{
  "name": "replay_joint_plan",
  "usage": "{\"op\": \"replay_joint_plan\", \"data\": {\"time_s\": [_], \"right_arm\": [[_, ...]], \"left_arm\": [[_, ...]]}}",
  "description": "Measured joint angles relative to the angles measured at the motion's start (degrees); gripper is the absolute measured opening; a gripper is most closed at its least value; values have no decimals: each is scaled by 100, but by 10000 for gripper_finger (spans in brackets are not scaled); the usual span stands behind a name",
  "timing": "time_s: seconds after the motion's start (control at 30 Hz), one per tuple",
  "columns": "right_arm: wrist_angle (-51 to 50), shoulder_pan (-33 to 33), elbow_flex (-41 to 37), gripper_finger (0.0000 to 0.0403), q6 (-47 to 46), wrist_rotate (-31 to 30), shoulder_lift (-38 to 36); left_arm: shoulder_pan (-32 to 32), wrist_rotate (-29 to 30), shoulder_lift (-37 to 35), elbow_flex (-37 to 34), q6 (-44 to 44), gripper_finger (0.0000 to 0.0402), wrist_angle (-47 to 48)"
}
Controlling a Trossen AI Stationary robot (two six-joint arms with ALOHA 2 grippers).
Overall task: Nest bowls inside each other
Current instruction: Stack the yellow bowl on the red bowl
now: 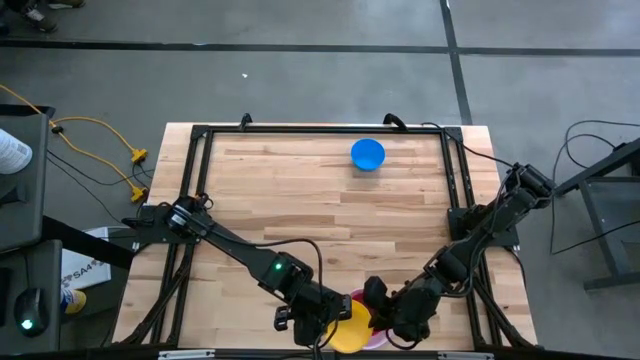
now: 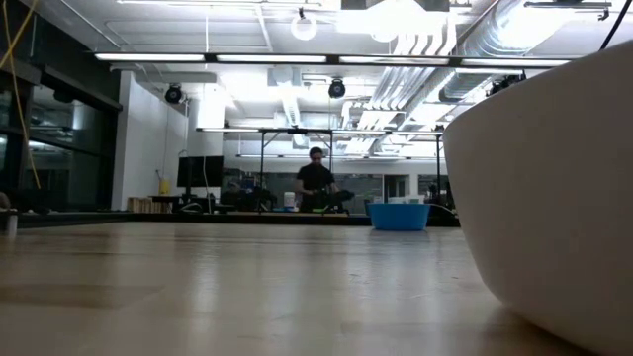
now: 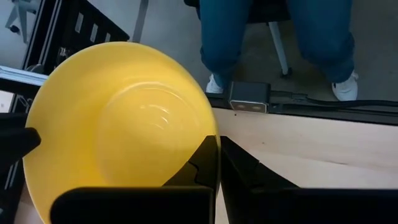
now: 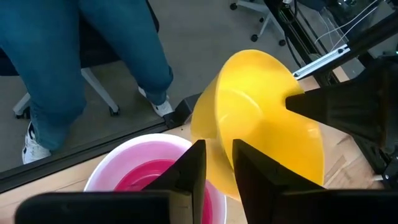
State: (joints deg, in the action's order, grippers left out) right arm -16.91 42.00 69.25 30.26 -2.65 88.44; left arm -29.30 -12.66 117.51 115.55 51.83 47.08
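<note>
At the near edge of the tabletop [image 1: 300, 190], the left gripper [image 1: 318, 325] is clenched on the rim of the yellow bowl [image 1: 350, 330]. One finger lies inside the bowl and the other outside its wall. The bowl is tipped well off level: in the right wrist view its mouth faces sideways toward the left gripper's dark finger (the bowl's axis runs closer to horizontal than to vertical). In the left wrist view the bowl's hollow faces that arm's camera.

The right gripper [image 4: 214, 165] hangs just beside the yellow bowl, on its outer side. Its fingers stand parted with nothing between them. The tilted yellow bowl lies just beyond the fingertips and partly over the pink bowl [image 4: 140, 168]. The pink bowl sits upright on the tabletop with its mouth up, directly below the right gripper. In the high view only a sliver of pink shows under the yellow bowl's right edge.

The pink bowl's pale outer wall fills the right side of the low view, close to that camera, resting on the tabletop.

The blue bowl [image 1: 368, 154] stands upright, mouth up, near the far edge of the tabletop and well apart from both grippers.

Beyond the near edge, a seated person's legs [image 3: 273, 31] in blue trousers show in both wrist views.
</note>
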Motion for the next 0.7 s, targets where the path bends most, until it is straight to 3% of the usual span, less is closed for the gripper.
{"op": "replay_joint_plan", "data": {"time_s": [0.23,0.7], "right_arm": [[1,2,0,12,9,6,0],[92,21,0,25,4,-2,0]], "left_arm": [[2,-7,0,0,86,0,-16],[2,-28,0,0,319,0,-62]]}}
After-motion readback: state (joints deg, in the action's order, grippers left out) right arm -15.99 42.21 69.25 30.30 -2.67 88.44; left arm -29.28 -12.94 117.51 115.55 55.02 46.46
